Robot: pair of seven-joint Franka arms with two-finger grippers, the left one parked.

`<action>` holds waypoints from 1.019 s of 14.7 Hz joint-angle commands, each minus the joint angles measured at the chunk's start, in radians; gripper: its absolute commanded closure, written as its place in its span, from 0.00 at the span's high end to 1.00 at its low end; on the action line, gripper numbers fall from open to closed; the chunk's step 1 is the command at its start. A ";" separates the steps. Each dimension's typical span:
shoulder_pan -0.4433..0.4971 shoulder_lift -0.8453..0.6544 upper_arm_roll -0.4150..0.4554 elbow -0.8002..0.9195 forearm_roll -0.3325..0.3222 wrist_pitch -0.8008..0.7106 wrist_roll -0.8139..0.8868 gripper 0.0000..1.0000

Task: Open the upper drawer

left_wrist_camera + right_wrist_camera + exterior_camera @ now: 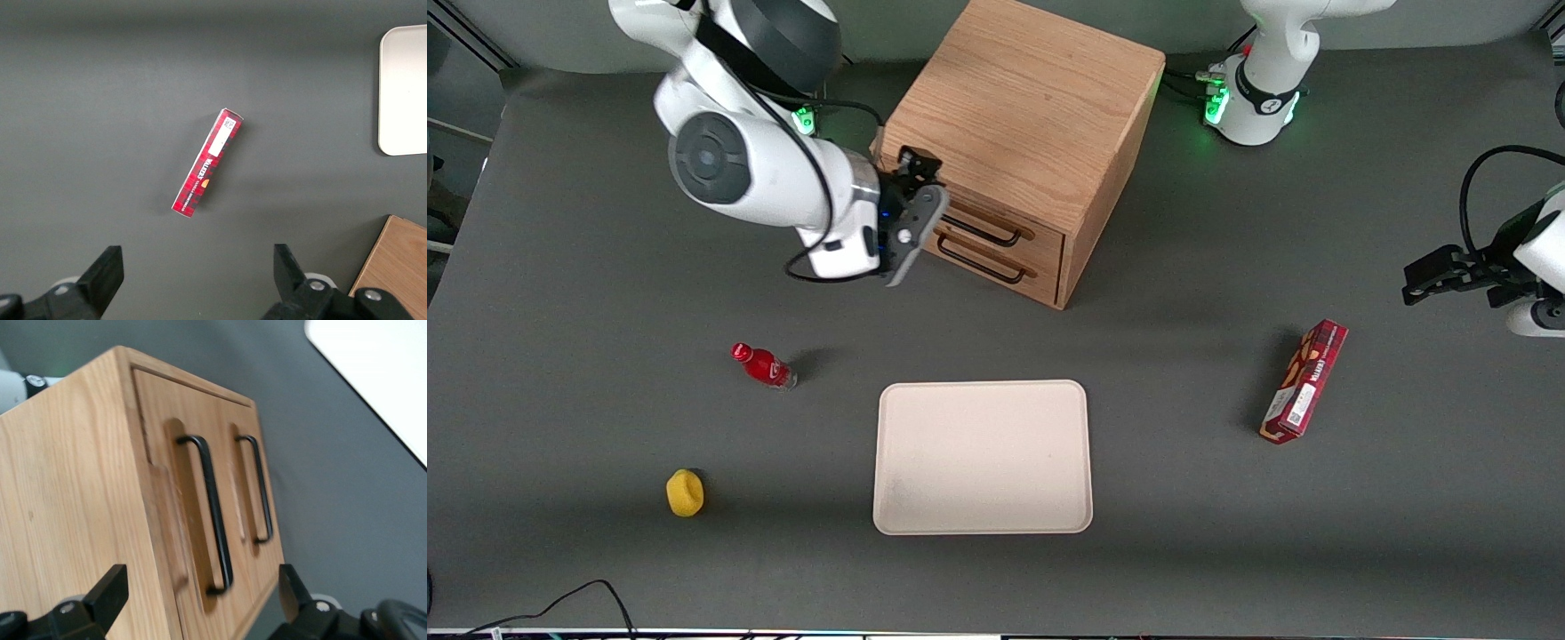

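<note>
Two matching drawers sit in the light oak cabinet (1024, 133) in the front view; we take the upper drawer (996, 224), with its thin black bar handle (983, 229), as the target, and it appears flush and not yet pulled. The cabinet stands angled on the dark grey surface (605, 427), its front facing the working arm. The gripper (911, 233) hovers just in front of that handle's end, apart from it, in our judgement staged for a grasp. A cream rectangular tray (983, 458) lies nearer the camera.

From the left wrist we note a red snack box (209, 163), unrelated to the task.

From the right wrist, both fingers (107, 593) stand spread, released, straddling the handle's line without contact.
</note>
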 commanded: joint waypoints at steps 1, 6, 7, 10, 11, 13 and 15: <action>0.022 0.080 0.029 0.006 -0.006 0.071 -0.052 1.00; 0.023 0.138 0.031 -0.043 -0.082 0.134 -0.133 1.00; 0.025 0.143 0.031 -0.048 -0.089 0.142 -0.134 1.00; 0.026 0.145 0.031 -0.094 -0.092 0.192 -0.134 1.00; 0.026 0.145 0.031 -0.106 -0.093 0.212 -0.134 1.00; 0.026 0.146 0.031 -0.131 -0.093 0.243 -0.134 1.00; 0.025 0.151 0.031 -0.132 -0.102 0.245 -0.134 1.00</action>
